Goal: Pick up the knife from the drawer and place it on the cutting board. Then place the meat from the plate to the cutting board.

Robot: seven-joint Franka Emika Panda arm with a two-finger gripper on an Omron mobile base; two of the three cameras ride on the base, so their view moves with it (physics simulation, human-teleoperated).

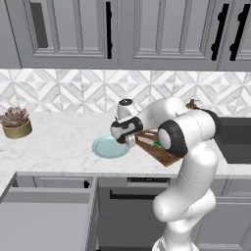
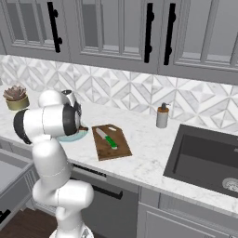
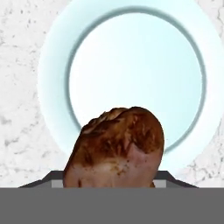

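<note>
The fingers clench the meat, a reddish-brown, mottled lump hanging above the pale blue-green plate on the counter. Their tips are hidden behind it. The green-handled knife lies on the cutting board.
</note>
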